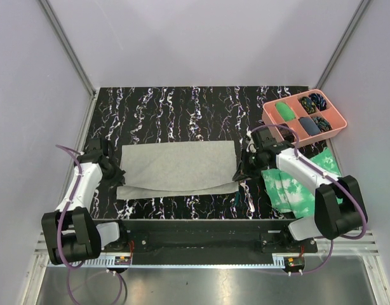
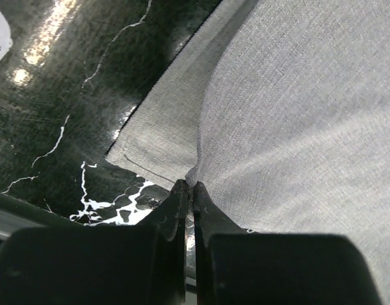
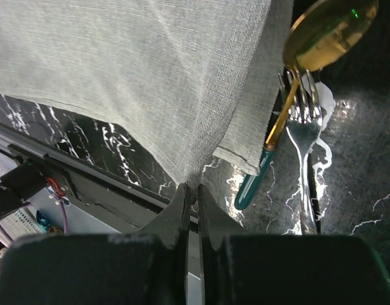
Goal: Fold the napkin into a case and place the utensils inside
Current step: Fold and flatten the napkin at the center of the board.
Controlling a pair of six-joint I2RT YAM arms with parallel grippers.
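Observation:
The grey napkin [image 1: 179, 166] lies spread wide on the black marbled table, its upper layer lifted over a lower strip along the near edge. My left gripper [image 1: 119, 173] is shut on the upper layer's left corner [image 2: 188, 185]. On the other side my right gripper [image 1: 241, 171] is shut on the upper layer's right corner [image 3: 192, 187]. The utensils lie just right of the napkin: a gold spoon with a teal handle [image 3: 277, 124] and a silver fork [image 3: 302, 124], the spoon partly under the cloth edge. No case is in view.
A pink compartmented tray [image 1: 335, 128] with dark and green items stands at the back right. Under the right arm lies a green-and-white mottled sheet [image 1: 290, 189]. The table's near edge [image 1: 188, 219] runs just below the napkin.

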